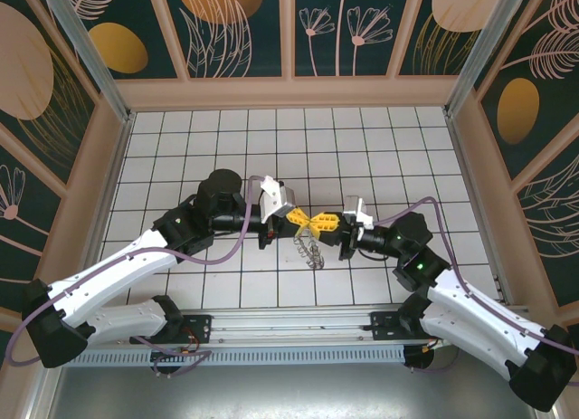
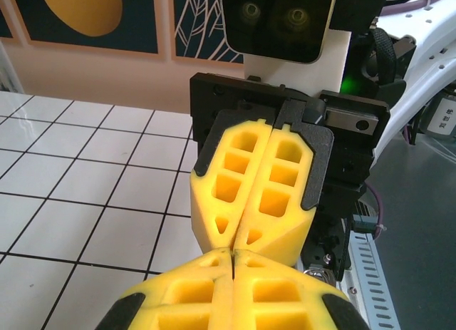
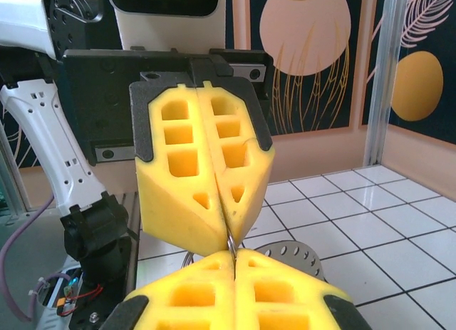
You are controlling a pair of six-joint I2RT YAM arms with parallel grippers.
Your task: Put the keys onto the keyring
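Note:
My left gripper (image 1: 307, 221) and right gripper (image 1: 319, 223) meet tip to tip above the middle of the tiled floor, both shut. The keyring (image 1: 310, 250), silver-grey metal, hangs just below where they meet. In the right wrist view a thin loop of the keyring (image 3: 231, 245) runs from between the left gripper's fingers (image 3: 203, 202) down into my own right gripper (image 3: 233, 256). A grey perforated metal piece (image 3: 303, 256) hangs behind. In the left wrist view my left gripper (image 2: 234, 254) touches the right gripper's fingers (image 2: 285, 202). The key is hidden.
White tiled floor (image 1: 271, 138) stretches to the back and both sides. Patterned walls with wooden frames (image 1: 289, 89) close it in. A metal rail (image 1: 289, 321) runs along the near edge between the arm bases.

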